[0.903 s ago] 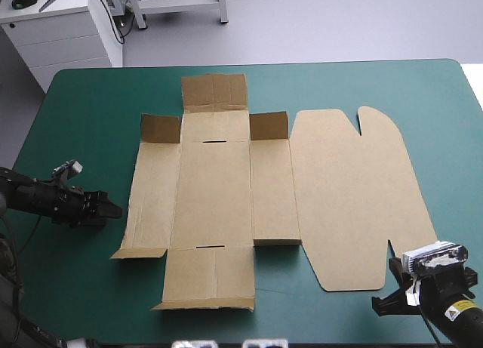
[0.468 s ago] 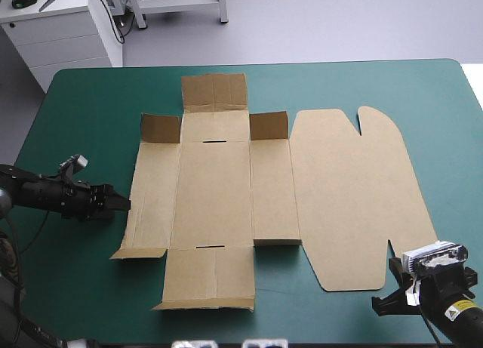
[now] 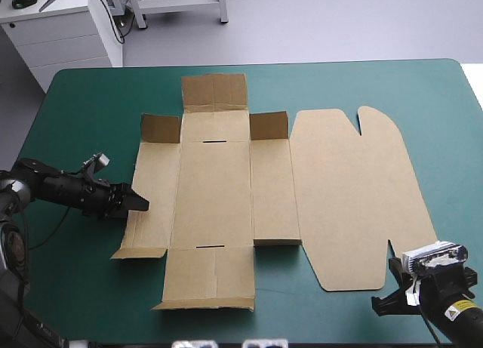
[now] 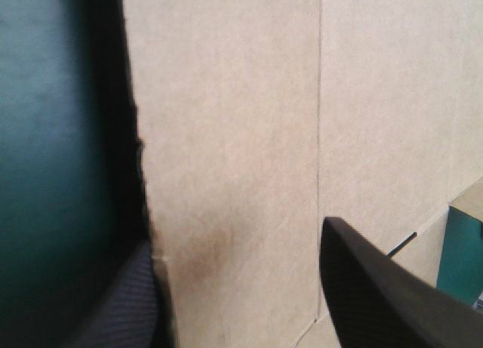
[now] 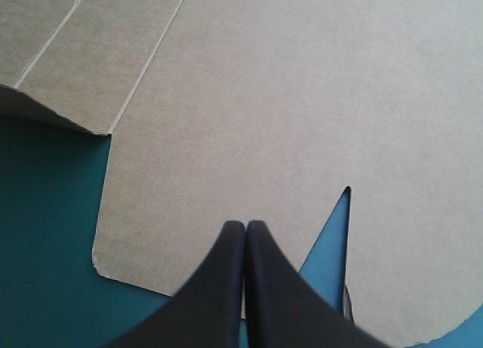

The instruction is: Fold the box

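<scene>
Change since earlier: your left gripper [image 3: 140, 204] has travelled in from the open cover to the left edge of the box [image 3: 215, 189].

Item, nearest you: right gripper [image 5: 245, 229], low at the table's near right corner. Its fingers are pressed together into one pointed arch. The tip is over the near edge of the lid panel [image 3: 355, 197], just beside a narrow notch [image 5: 341, 235].

Item: left gripper, on an arm stretched low across the teal-green cover [image 3: 90, 99] from the left. Its black fingers [image 4: 377, 295] are parted, one at the board's left edge, the other above the side panel.

Item: box, a cut sheet of matte brown board with scored fold lines. It lies flat at the table's middle, its round-cornered lid panel flat to the right.

Item, farthest: short flaps [image 3: 215, 91] along the far edge, standing raised.
</scene>
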{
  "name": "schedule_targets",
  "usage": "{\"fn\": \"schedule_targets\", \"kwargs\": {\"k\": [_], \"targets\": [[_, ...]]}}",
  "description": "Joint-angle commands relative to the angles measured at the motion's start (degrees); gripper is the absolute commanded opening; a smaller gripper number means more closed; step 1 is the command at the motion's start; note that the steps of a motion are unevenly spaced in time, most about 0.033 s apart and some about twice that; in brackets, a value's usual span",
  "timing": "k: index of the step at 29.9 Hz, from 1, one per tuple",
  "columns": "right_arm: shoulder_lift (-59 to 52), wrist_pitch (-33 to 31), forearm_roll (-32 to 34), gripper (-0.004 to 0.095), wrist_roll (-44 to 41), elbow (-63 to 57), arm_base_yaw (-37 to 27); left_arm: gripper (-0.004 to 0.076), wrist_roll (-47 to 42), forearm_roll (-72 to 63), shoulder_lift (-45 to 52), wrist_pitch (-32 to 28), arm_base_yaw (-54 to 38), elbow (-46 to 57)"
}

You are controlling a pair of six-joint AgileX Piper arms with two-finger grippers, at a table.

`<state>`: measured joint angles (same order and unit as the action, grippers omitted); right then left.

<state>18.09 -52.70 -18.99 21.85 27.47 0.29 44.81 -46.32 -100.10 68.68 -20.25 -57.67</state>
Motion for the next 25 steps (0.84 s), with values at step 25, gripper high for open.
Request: {"fn": "schedule_targets", "kwargs": {"k": [25], "targets": [[0.54,3.4,-1.1,-0.0019,0.09,1.5,0.24,-0.0008,1.37,-7.48,1.81,5.51,1.09,-0.97]]}}
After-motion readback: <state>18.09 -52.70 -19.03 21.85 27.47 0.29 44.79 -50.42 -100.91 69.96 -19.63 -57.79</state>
